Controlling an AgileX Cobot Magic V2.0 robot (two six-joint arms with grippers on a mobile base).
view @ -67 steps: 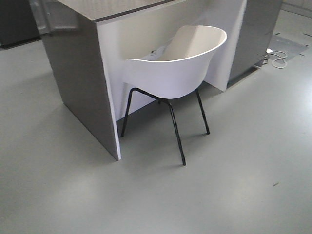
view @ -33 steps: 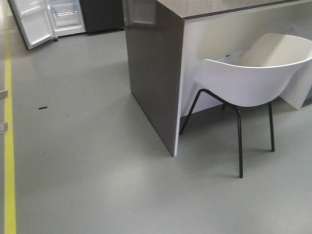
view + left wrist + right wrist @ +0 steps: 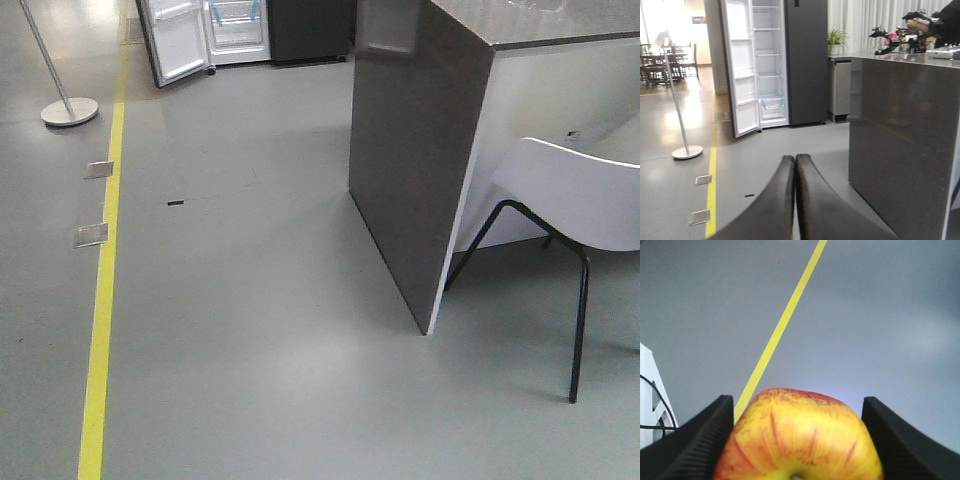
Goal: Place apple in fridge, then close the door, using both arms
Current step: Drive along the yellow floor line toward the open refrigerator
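The apple (image 3: 800, 440), yellow-orange with red streaks, fills the bottom of the right wrist view, and my right gripper (image 3: 797, 407) is shut on it, one ribbed black finger on each side. In the left wrist view my left gripper (image 3: 795, 161) is shut with nothing in it, its two black fingers pressed together. Beyond those fingers the dark grey fridge (image 3: 805, 60) stands across the floor with its door (image 3: 740, 75) swung open, showing the white lining and shelves. The front view holds the fridge (image 3: 235, 30) at the top, door (image 3: 178, 40) open. Neither arm shows in the front view.
A dark grey counter end panel (image 3: 410, 160) stands to the right, with a white chair (image 3: 585, 205) on black legs beside it. A yellow floor line (image 3: 105, 270) runs along the left. A pole on a round base (image 3: 68, 110) stands at the far left.
The front view has swung left: the chair and counter slid to the right edge, and the open fridge, yellow line and pole stand came into sight.
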